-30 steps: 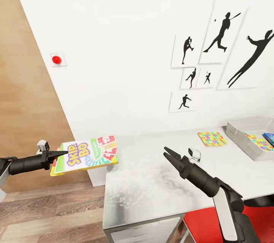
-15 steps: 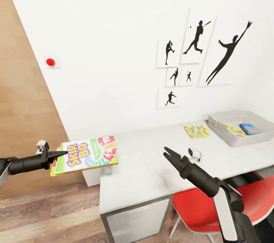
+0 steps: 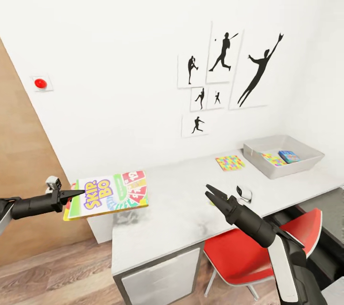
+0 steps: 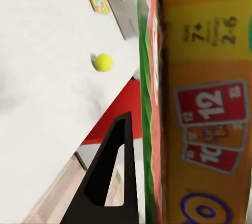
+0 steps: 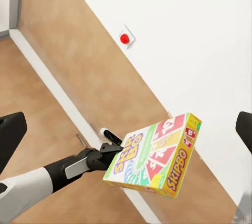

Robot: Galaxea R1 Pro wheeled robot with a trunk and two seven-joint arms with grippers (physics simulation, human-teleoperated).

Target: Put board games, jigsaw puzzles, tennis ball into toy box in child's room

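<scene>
At the lower left of the head view, the left gripper [image 3: 71, 194] is clamped on the near edge of the SKIP-BO board game [image 3: 111, 194], holding it flat and level in the air just off the left end of the table [image 3: 177, 219]. Its yellow edge shows at the left. In the right wrist view the same game [image 5: 155, 154] hangs below the centre of the frame, against a wood panel [image 5: 79, 66] and a white wall with a red button [image 5: 124, 38].

The right gripper [image 3: 214, 194] sits lower centre, above the table top, its two fingers spread in a narrow V with nothing between them.

At the right, the toy box [image 3: 306, 162] rests on the far end of the table, with a jigsaw puzzle [image 3: 273, 158] and a bluish board game [image 3: 289, 156] inside it. Another jigsaw puzzle [image 3: 230, 162] lies on the table just left of the box. In the left wrist view the tennis ball [image 4: 103, 62] sits on the white top. A red chair [image 3: 243, 257] stands under the table, and black athlete posters [image 3: 224, 71] hang on the wall.
</scene>
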